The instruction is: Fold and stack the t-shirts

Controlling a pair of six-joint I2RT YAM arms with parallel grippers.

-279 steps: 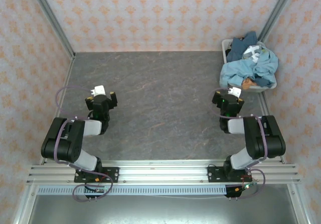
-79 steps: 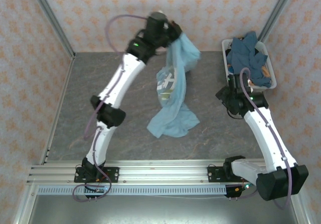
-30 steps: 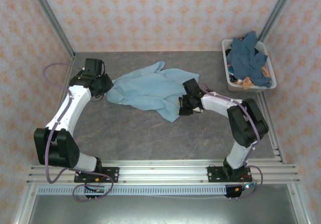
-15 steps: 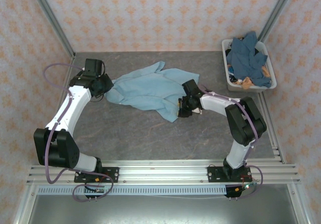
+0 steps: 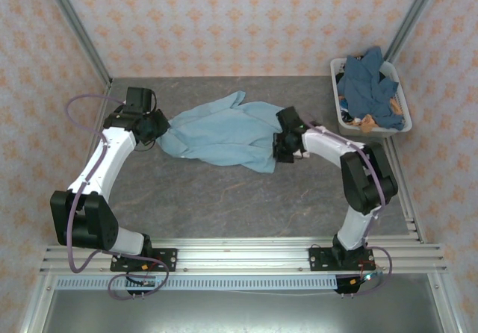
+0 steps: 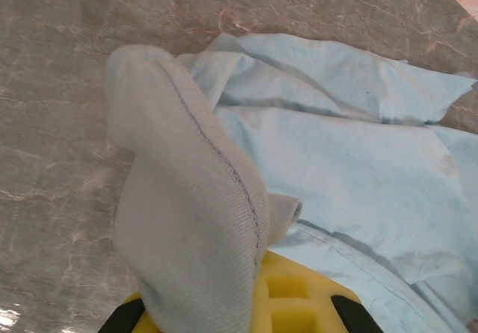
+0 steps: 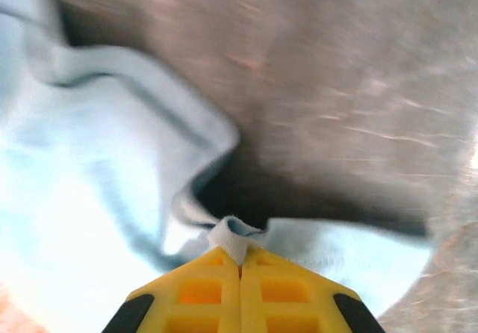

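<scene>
The left gripper (image 5: 155, 128) was closed on the light blue shirt (image 5: 224, 133), a thick ribbed fold of the cloth (the seam stitching ran right along its crest) rising from between the yellow pads (image 6: 295, 297) and draping over the left one. From that grip the shirt spread away ahead and to the gripper's right, lying rumpled but mostly flat on the grey marbled table (image 5: 224, 195). The right gripper (image 5: 282, 152) held the opposite end of the same shirt: its two yellow fingers (image 7: 202, 292) were pressed together with no gap, and a small nub of pale hem (image 7: 233, 237) was pinched at their tips. Just beyond those tips the cloth bulged up to the left and trailed off to the right, with bare table past it; this close view was blurred, so finer detail of the hem could not be made out. Seen from above, the shirt stretched between the two grippers, one sleeve or corner poking out on the side away from the arm bases and a pointed flap hanging toward them just beside the right gripper. Well behind the right gripper, at the table's far right corner, a white basket (image 5: 360, 131) held the darker blue shirts (image 5: 367, 86) in a heap, apart from both grippers.
</scene>
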